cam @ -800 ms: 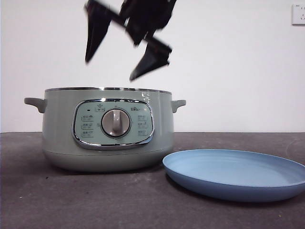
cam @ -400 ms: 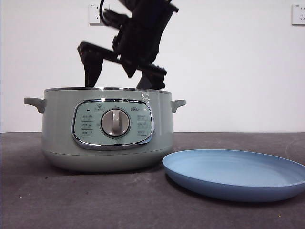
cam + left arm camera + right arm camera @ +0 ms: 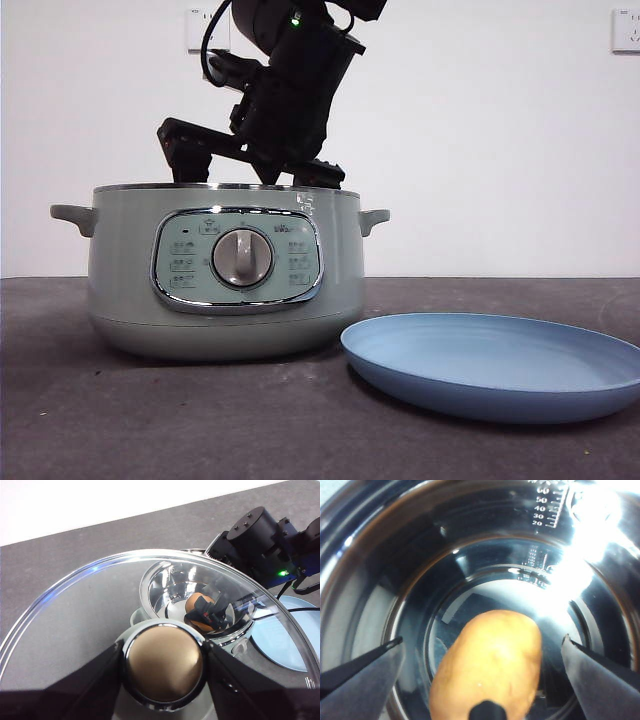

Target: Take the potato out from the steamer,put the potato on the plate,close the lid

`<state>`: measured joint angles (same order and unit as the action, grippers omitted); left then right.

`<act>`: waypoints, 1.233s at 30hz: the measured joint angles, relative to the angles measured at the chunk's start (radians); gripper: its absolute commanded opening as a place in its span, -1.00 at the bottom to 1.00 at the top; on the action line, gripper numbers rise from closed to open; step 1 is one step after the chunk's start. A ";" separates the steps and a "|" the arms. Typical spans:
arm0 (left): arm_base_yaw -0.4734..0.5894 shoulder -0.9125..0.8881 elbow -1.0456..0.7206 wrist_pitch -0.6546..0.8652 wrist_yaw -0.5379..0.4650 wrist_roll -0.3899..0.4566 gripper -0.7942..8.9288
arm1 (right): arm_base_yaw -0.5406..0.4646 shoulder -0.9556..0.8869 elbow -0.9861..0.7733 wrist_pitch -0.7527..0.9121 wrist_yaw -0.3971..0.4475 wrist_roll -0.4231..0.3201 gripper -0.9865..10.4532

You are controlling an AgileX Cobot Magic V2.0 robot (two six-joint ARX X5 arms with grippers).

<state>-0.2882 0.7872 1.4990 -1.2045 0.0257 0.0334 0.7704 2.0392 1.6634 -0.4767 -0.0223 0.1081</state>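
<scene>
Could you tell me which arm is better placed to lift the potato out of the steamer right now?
The right. Its gripper hangs open inside the steamer, one jaw on each side of the potato. The left gripper is shut on the lid, held off to the side.

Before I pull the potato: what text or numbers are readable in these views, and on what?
"60", "50", "40", "30", "20": scale stamped on the steamer inner wall, right wrist view.
Further marks above that scale: cut off, unreadable.
Steamer control panel icons and brand mark: too small to read.
Plate, lid, potato: no text.
</scene>
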 measured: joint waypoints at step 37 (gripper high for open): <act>0.000 0.020 0.000 0.032 0.004 0.011 -0.85 | -0.005 -0.414 0.005 -0.338 0.090 -0.069 -0.85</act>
<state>-0.2882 0.8070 1.4990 -1.1725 0.0296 0.0448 0.7650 1.6257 1.6680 -0.8150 0.0673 0.0391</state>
